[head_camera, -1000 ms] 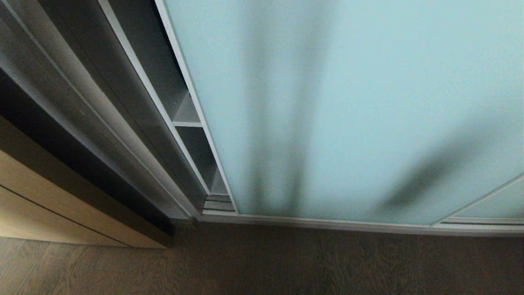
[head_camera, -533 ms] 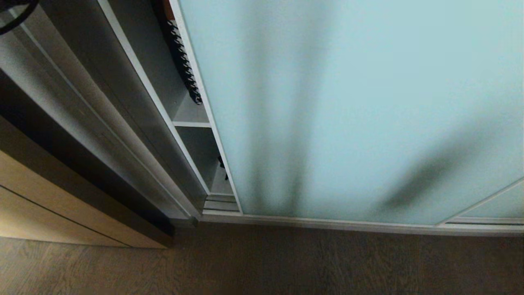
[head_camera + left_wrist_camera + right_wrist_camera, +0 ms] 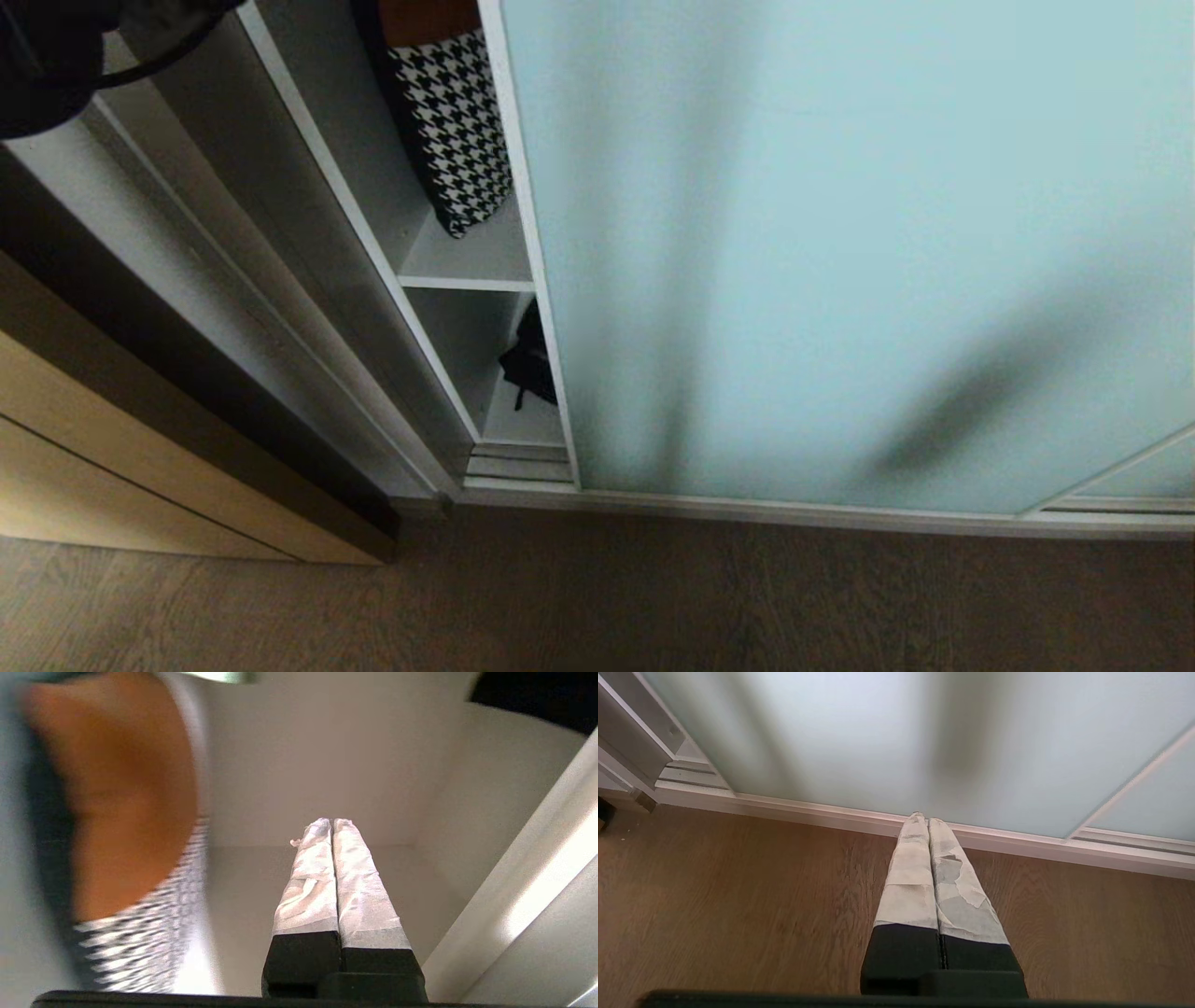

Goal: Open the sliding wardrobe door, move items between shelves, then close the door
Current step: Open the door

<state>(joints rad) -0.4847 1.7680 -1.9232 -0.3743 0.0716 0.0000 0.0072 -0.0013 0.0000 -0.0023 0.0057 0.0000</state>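
One sliding door, two shelves, one black bag, one houndstooth cushion

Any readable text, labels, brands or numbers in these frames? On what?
None.
The sliding wardrobe door, the shelves, the houndstooth item, the black bag and the taped left gripper and right gripper carry no print.
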